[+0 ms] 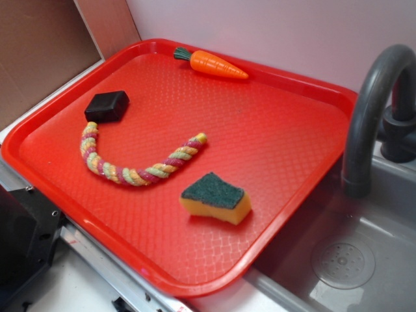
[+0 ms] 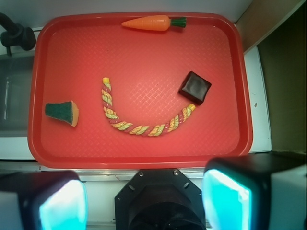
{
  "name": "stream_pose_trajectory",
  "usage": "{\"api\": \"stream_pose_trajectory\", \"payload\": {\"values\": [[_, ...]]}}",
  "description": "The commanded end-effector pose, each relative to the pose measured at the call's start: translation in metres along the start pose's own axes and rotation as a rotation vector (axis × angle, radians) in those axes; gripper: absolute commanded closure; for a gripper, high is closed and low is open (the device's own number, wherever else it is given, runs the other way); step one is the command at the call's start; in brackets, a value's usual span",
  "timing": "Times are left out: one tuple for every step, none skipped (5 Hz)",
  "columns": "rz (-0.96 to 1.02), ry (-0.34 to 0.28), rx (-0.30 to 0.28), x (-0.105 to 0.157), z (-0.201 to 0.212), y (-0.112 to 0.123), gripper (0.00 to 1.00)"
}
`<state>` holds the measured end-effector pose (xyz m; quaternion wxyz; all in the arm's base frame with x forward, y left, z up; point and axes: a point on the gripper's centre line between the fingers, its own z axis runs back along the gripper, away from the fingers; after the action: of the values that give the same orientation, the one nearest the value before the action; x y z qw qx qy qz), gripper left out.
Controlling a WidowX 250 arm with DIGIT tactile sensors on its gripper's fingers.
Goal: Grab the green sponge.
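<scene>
Hovering wide open and empty at the near edge of the wrist view, the claw point(image 2: 144, 201), well short of the red tray point(image 2: 139, 143). Lying flat near the tray's sink-side edge, the green sponge point(image 1: 216, 197) point(image 2: 62, 113), long axis across the tray, scouring face up. Beyond: rope toy point(image 2: 144, 117), black block point(image 2: 195, 87), toy carrot point(image 2: 152, 22).

Sponge point(image 1: 216, 197) on tray point(image 1: 292, 130) near sink point(image 1: 364, 260), rope toy point(image 1: 140, 162) between it and block point(image 1: 106, 106), carrot point(image 1: 211, 64) at far rim.
</scene>
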<state>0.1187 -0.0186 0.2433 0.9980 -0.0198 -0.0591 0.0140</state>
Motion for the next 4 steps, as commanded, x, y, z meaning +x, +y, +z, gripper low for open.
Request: {"api": "stream_pose_trajectory", "payload": {"values": [[0.0, 0.0, 0.0, 0.0, 0.0, 0.0, 0.0], [-0.249, -0.032, -0.033, 0.023, -0.014, -0.02, 0.0], [-0.501, -0.092, -0.051, 0.041, -0.024, -0.049, 0.0], [-0.745, -0.128, -0.117, 0.052, -0.041, -0.082, 0.0]]}}
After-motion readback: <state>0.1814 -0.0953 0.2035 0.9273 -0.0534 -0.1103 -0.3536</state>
